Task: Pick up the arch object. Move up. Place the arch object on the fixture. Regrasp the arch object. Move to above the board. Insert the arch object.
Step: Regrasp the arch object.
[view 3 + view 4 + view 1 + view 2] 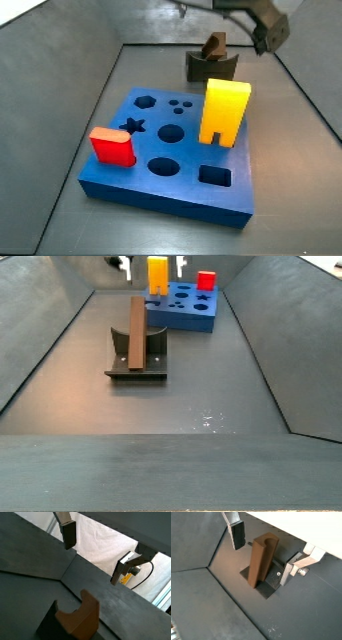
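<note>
The brown arch object (pixel 260 559) leans at a slant on the dark fixture (pixel 270 583), its curved cut-out along its length. Both side views show it there, arch object (pixel 138 328) on fixture (pixel 136 364). My gripper (pixel 262 562) hovers above the arch object, open, with the piece showing in the gap between its fingers (pixel 237 535) but not touched by them. In a wrist view the gripper (pixel 93 559) has only white backdrop between its pads. The blue board (pixel 140 165) lies in front of the fixture (pixel 211 66), apart from the gripper (pixel 261 28).
A tall yellow notched block (pixel 225 112) and a red block (pixel 112 147) stand in the board. The board (pixel 183 314) sits at the far end of a grey trough with sloping walls (pixel 54 341). A cable (pixel 148 572) hangs by the gripper.
</note>
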Robot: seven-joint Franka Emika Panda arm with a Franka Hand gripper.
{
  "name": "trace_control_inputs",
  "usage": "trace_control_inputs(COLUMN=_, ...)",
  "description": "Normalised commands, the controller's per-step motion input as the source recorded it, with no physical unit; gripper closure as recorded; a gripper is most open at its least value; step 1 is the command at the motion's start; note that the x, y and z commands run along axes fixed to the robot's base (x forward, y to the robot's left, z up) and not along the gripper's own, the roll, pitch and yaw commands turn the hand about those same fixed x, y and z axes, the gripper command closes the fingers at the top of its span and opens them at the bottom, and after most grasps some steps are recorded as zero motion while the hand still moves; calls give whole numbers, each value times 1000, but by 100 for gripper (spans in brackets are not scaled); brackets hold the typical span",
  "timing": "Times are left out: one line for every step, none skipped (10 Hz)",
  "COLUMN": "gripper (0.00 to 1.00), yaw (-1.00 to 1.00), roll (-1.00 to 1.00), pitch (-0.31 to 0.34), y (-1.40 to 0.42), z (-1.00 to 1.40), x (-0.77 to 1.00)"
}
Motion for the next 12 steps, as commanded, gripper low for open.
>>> trace_control_inputs(gripper=0, yaw=101, roll=132, pitch=50, y=-32, z=-1000, x=559)
trace_control_inputs(gripper=0, yaw=102, roll=139, pitch=56, y=-42, z=-1000, x=613)
trace_control_inputs(gripper=0, yaw=104, roll=145, pitch=58, y=-48, z=-1000, x=659)
trace_control_inputs(gripper=0, yaw=110, roll=158, pitch=64, y=-58, z=-846, x=681)
trace_control_inputs(gripper=0, yaw=114, roll=166, pitch=68, y=-59, z=-726, x=672)
trace_control_inputs(gripper=0, yaw=117, roll=170, pitch=72, y=-59, z=-611, x=669)
trace_control_inputs(gripper=0, yaw=120, roll=178, pitch=74, y=-57, z=-460, x=671)
trace_control_inputs(gripper=0, yaw=125, roll=184, pitch=69, y=-58, z=-352, x=673)
trace_control_inputs(gripper=0, yaw=129, roll=188, pitch=71, y=-62, z=-211, x=676)
trace_control_inputs(gripper=0, yaw=132, roll=191, pitch=69, y=-63, z=-141, x=678)
trace_control_inputs(gripper=0, yaw=134, roll=190, pitch=65, y=-66, z=-28, x=669)
trace_control_inputs(gripper=100, yaw=0, roll=0, pitch=0, y=0, z=0, x=0)
